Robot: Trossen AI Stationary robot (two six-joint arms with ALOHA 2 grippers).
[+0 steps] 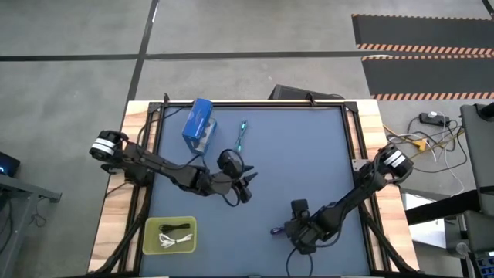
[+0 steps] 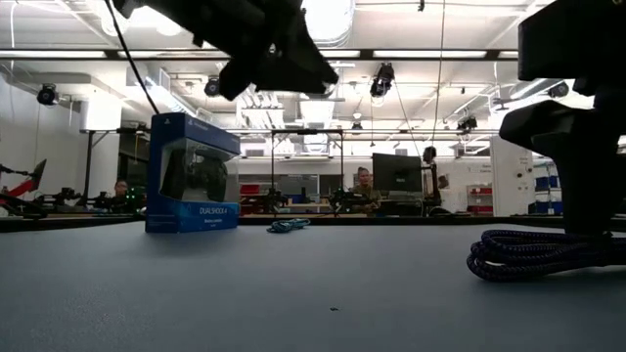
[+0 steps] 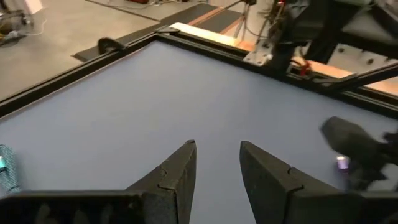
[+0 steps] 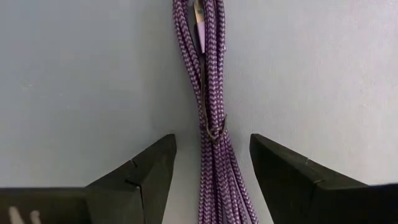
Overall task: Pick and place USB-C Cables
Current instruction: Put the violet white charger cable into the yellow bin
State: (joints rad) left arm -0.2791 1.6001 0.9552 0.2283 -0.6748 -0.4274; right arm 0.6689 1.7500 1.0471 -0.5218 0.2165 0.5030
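The purple USB-C cable (image 4: 210,81) lies in a straight bundle on the blue table mat, near the near edge in the high view (image 1: 276,229). My right gripper (image 4: 211,146) is open, low over it, one finger on each side without touching. The low view shows the cable (image 2: 538,254) flat on the mat beside that gripper (image 2: 587,186). The teal cable (image 1: 241,135) lies near the far edge, beside the blue box. The black cable (image 1: 176,226) and the white cable (image 1: 174,241) lie in the yellow-green tray. My left gripper (image 1: 248,188) is open, hovering over the table's middle.
A blue controller box (image 1: 199,123) stands upright near the far edge, left of the teal cable. The yellow-green tray (image 1: 150,225) sits at the near left corner. A black frame (image 1: 255,103) borders the mat. Bare mat lies between the two grippers. People sit in the room beyond (image 2: 364,186).
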